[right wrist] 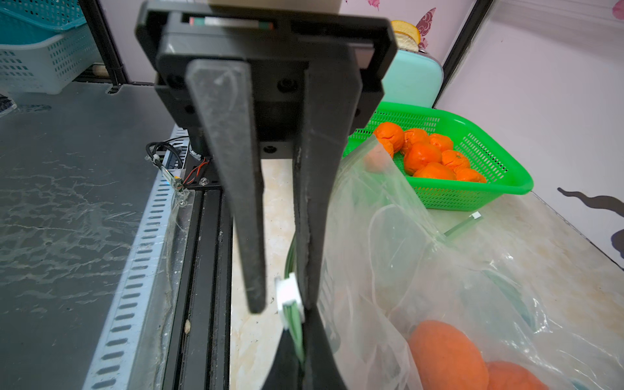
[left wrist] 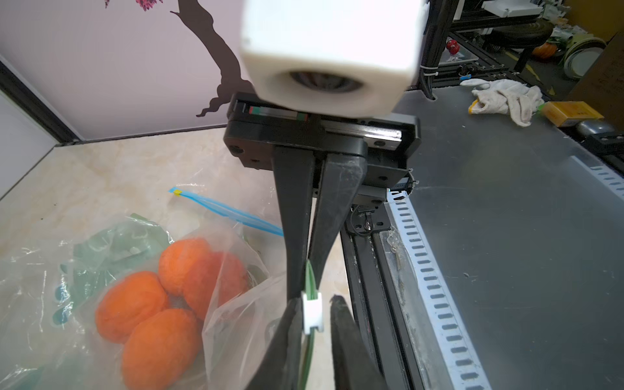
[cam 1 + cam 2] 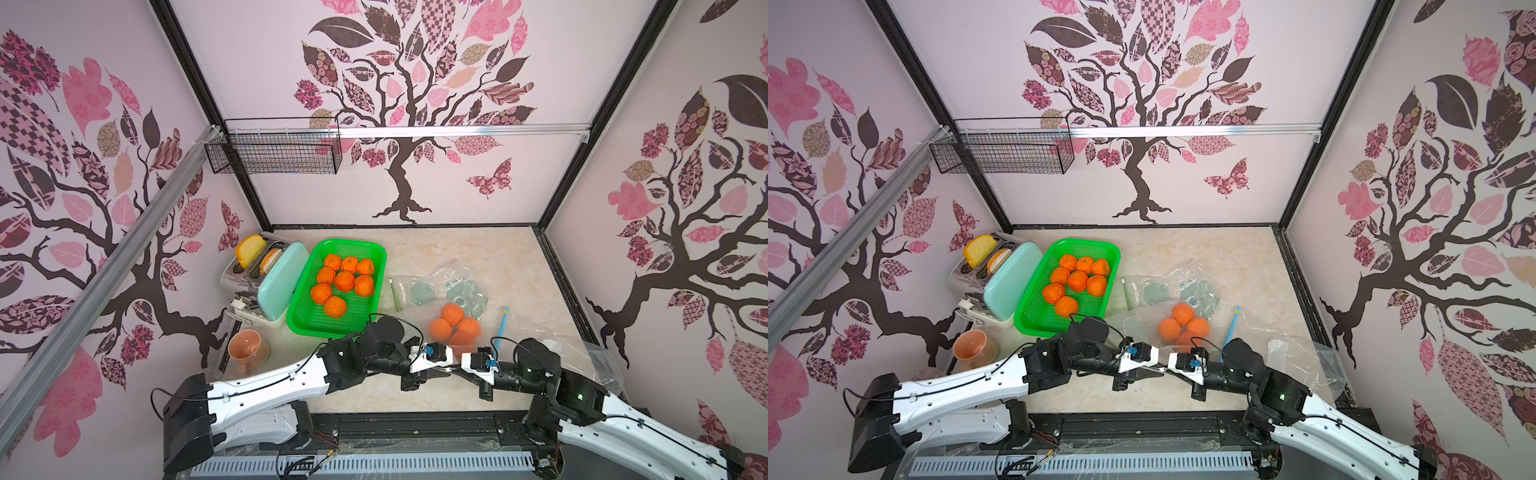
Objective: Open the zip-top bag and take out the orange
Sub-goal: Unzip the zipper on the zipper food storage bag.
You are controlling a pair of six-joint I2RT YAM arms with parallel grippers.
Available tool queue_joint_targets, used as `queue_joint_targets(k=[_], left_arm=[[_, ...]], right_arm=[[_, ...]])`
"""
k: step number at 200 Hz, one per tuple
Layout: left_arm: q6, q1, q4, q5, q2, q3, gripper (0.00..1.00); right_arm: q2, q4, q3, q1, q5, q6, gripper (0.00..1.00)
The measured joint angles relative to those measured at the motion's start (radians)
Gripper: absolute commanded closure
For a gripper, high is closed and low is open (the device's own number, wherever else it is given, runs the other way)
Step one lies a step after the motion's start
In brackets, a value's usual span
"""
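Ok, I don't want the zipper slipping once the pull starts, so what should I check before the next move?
1. Right gripper shut on the zip strip: ok.
2. Left gripper clamped on the white slider: not ok, a gap shows beside the slider.
3. Oranges sit deep in the bag, away from the zip strip: ok.
4. That bag free of the blue-zip bag: cannot tell, the clear films overlap.

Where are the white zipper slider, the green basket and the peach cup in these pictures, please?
white zipper slider (image 2: 312,312): left wrist view, on its white body.
green basket (image 1: 472,197): right wrist view, on its near mesh wall.
peach cup (image 3: 248,348): in a top view, inside its open mouth.
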Motion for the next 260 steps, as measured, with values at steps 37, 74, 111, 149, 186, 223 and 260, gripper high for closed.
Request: queue_joint_targets(k=[37,74,111,149,186,223,260], left_arm=[[-0.009,0.003,-0.004,-0.003,0.013,0.009,1.0],[-0.01,-0.002,-0.011,-0.032,0.008,0.023,1.0],[-0.014,-0.015,-0.048,-0.106,-0.041,0.032,1.0],[-0.052,-0.021,-0.117,-0.225,-0.091,0.032,1.0],[-0.116,-0.026,-0.227,-0.368,-0.099,0.061,1.0],[-0.202,-0.028,-0.36,-0.508,-0.137,0.076,1.0],[-0.306,-0.028,-0.5,-0.624,-0.202,0.095,1.0]], right_arm=[[-0.003,-0.011,0.0,0.0,0.0,0.0,1.0],[-0.04,-0.008,-0.003,0.0,0.024,0.003,1.0],[-0.093,0.01,-0.003,0.002,0.057,0.008,1.0],[-0.156,-0.007,-0.003,0.002,0.097,0.007,1.0],[-0.2,-0.06,-0.001,0.002,0.149,0.0,1.0],[-0.249,-0.106,-0.001,0.002,0.181,-0.012,1.0],[-0.257,-0.105,-0.001,0.002,0.187,-0.019,1.0]])
